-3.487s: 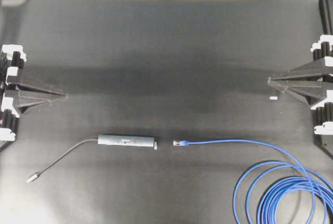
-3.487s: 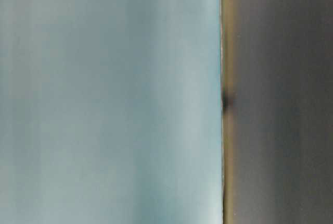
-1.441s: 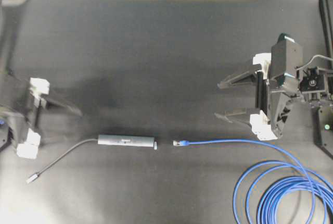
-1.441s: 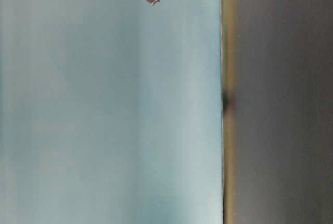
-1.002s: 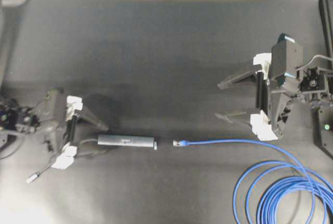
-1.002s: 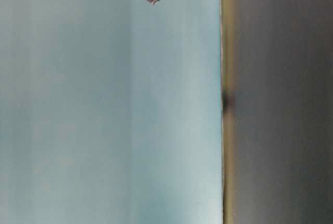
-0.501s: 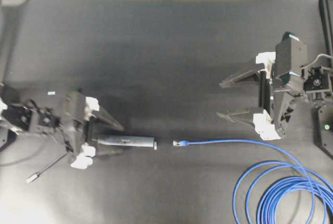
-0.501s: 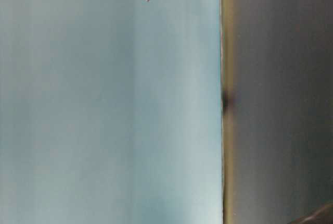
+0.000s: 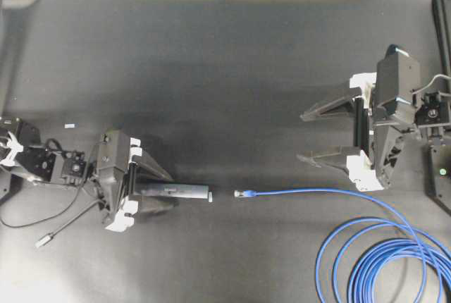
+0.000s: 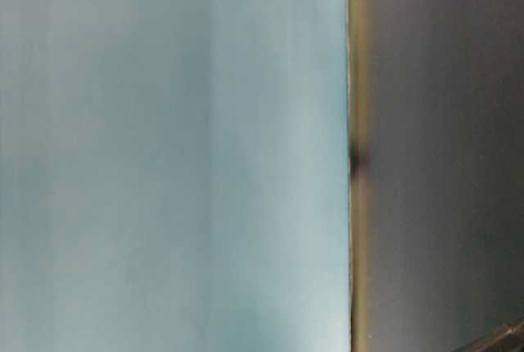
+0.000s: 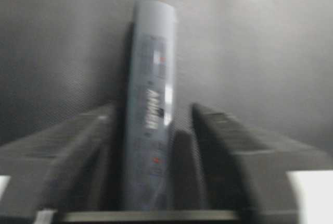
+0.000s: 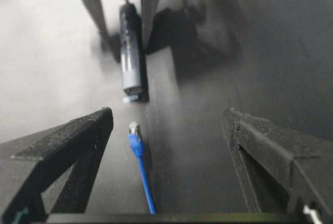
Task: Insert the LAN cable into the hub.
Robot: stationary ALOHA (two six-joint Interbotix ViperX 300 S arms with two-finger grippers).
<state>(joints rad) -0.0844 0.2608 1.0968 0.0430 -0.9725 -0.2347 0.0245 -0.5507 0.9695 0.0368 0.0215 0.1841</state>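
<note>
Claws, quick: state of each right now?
Left claw: straddling the hub, gap visible on one side; cannot tell whether it grips.
Right claw: open, empty, above the LAN cable.

The hub (image 9: 177, 191) is a slim dark grey bar lying flat on the mat, its long axis left to right, a pale label on top, its left end between my left fingers. The cable (image 9: 366, 246) is bright blue; its clear plug lies just off the hub's right end, not touching, in line with it, and the rest coils in loops at lower right.
</note>
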